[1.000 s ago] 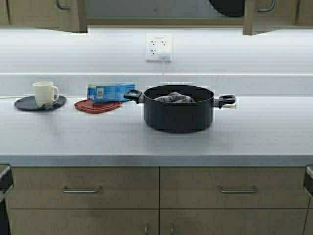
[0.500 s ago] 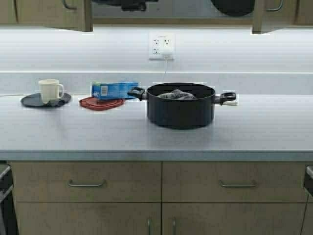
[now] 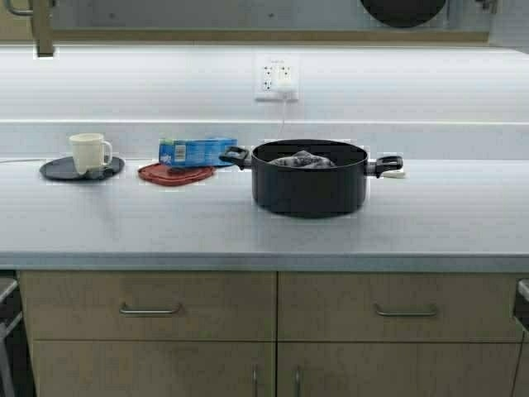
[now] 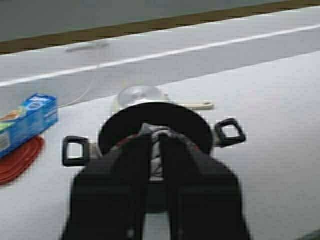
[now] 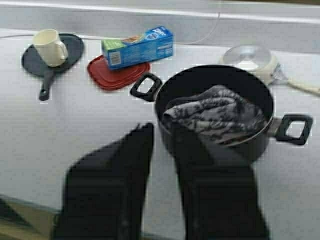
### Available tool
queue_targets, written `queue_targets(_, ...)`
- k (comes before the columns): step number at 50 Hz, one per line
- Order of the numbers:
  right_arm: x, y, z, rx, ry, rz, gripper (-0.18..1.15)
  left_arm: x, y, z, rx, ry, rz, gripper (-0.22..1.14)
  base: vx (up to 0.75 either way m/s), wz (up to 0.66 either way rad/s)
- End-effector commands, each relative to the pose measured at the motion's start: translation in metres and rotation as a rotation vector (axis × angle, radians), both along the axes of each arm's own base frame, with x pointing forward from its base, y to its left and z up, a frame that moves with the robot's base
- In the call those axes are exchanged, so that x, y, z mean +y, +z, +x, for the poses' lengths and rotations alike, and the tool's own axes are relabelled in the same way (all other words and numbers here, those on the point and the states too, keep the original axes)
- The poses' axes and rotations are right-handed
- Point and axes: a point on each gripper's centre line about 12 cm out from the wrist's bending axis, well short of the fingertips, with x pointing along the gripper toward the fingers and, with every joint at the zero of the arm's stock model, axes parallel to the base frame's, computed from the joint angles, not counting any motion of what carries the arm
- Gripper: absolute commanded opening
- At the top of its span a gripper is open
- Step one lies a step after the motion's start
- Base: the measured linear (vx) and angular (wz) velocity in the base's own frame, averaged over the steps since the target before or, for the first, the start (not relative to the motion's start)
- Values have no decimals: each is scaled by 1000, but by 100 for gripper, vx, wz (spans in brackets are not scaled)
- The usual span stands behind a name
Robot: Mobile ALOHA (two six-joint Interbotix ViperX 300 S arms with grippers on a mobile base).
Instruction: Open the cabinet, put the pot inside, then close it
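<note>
Your cabinet has just opened up. 1 second ago both tan doors hung well into the top of the high view; now only the edge of the left door shows in the corner, and the right one is nearly out of frame. The counter scene has also slid a little to the right (that is the base moving, not the objects). I judge step 1 done, with the shelf clear to load beside the dark round item already inside.

The pot has not been touched. It stands on the countertop with a grey cloth bundled inside. Neither arm appears in the high view.

Your left gripper hangs above the counter, its fingers about half open and holding nothing. The pot lies straight beyond its tips, 1 side handle out to either side.

Your right gripper has its fingers parted and empty. The pot's near rim sits just past one fingertip, and the handle is beyond the other.

Next you'd likely bring each gripper down to a handle. The blue box and red lid lie close to the left handle.
</note>
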Motion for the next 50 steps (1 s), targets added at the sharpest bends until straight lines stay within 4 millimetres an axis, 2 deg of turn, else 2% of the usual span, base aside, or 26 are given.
queue_targets(1,11,-16,-39,42,19,137,105,3,-2,-36,-26,-21,-123,102,0,0)
queue_targets(3,16,-29,-53,49,10,196,104,4,-14,-48,11,-21,-195,106,0,0)
queue_targets(8,24,-67,-87,17,-32,356,103,17,-51,-73,105,3,-433,102,0,0)
queue_targets(13,24,-107,-116,-2,-69,541,103,33,-92,-88,162,28,-610,103,0,0)
queue_targets(15,20,-122,-122,-1,-91,603,103,40,-109,-90,184,46,-663,103,1,0)
queue_targets(20,21,-156,-123,36,-104,714,103,47,-149,-94,231,69,-730,103,1,0)
queue_targets(27,40,-203,-110,108,-66,774,103,55,-200,-87,276,109,-813,103,0,1)
queue_targets(33,21,-241,-93,59,-149,894,103,59,-239,-75,344,116,-939,103,2,-2)
queue_targets(38,6,-266,-86,117,-205,983,103,63,-258,-64,359,125,-1009,103,6,-2)
queue_targets(41,5,-277,-84,147,-200,964,103,63,-259,-60,344,130,-1004,103,10,-4)
queue_targets(50,14,-278,-72,108,-122,888,103,66,-250,-55,280,138,-969,103,19,-5)
